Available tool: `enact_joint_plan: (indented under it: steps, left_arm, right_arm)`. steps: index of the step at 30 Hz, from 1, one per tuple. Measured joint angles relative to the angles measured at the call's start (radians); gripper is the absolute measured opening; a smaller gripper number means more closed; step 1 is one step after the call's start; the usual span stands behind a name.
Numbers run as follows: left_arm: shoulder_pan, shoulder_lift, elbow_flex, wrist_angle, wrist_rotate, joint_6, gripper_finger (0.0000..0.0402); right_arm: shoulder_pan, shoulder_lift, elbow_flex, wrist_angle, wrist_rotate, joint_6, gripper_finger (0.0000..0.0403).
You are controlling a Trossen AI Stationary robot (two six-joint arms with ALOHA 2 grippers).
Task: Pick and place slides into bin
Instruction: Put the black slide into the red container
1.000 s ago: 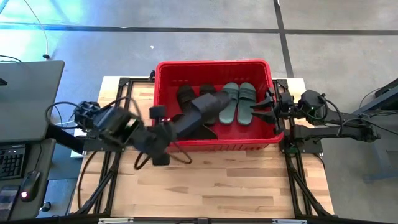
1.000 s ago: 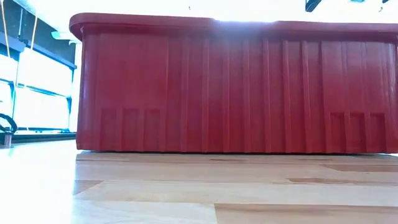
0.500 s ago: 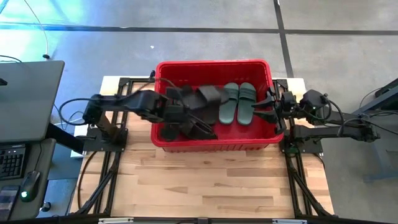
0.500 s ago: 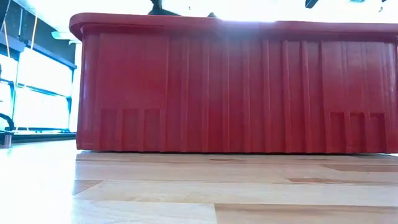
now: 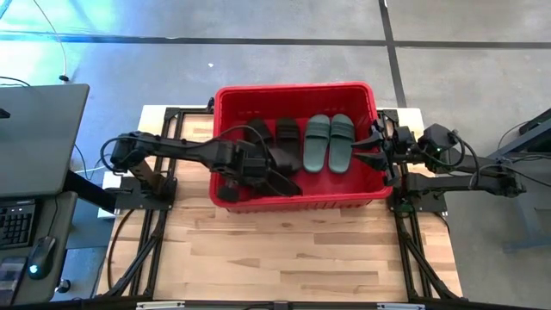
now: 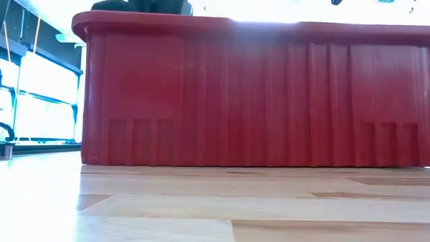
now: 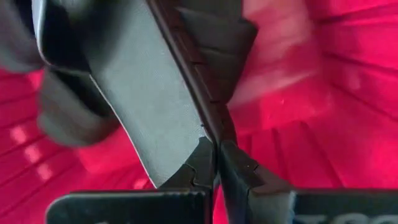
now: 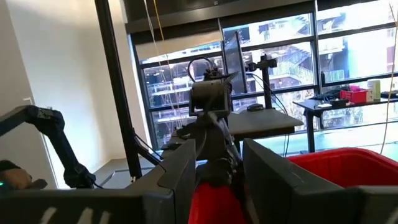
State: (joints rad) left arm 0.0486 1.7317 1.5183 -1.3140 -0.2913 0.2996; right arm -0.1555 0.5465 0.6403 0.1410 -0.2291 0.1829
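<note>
2 arms are on my screen, and only the left one is working. Nearest me, the wooden table (image 5: 301,250) carries nothing along its front edge; the bin (image 5: 297,200) sits against its back edge. My left gripper (image 7: 216,163) is reached over the bin's left wall, low inside near the front-left corner, and its fingers are pinched tight on the thin edge of a black slide (image 7: 149,106) — the sole hangs from the fingertips, tilted, with the red ribbed wall just behind it. I judge that edge grip was chosen because the flat rubber gives nothing else to pinch, and the low reach is so the slide can be let go without bouncing out.

Further back in the bin, other black slides (image 5: 277,148) lie overlapping in the middle, and the 2 sage-green slides (image 5: 328,142) rest side by side toward the right wall, toes to the back.

High over the bin's right wall, my right gripper (image 5: 376,146) waits with its fingertips over the inside — fingers apart, holding nothing. I see no slide left on the table.
</note>
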Motion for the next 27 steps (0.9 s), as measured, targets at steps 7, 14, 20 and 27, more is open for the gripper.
enact_joint_plan:
  steps: [7, 14, 20, 27]
  left_arm:
    - [-0.001, -0.001, 0.006, 0.056, 0.005, 0.078, 0.0003]
    - [0.004, 0.004, 0.030, 0.046, 0.034, 0.167, 0.0055]
    - [0.005, 0.005, 0.029, 0.028, 0.083, 0.174, 0.0133]
    - [0.002, 0.011, 0.130, -0.030, 0.195, 0.149, 0.0199]
  right_arm:
    - [0.000, 0.000, 0.000, -0.002, -0.001, 0.000, 0.0122]
    - [0.000, 0.000, 0.000, -0.002, -0.003, 0.023, 0.0122]
    - [0.000, 0.000, 0.000, -0.002, -0.003, 0.080, 0.0122]
    - [0.000, 0.000, 0.000, -0.002, -0.002, 0.105, 0.0122]
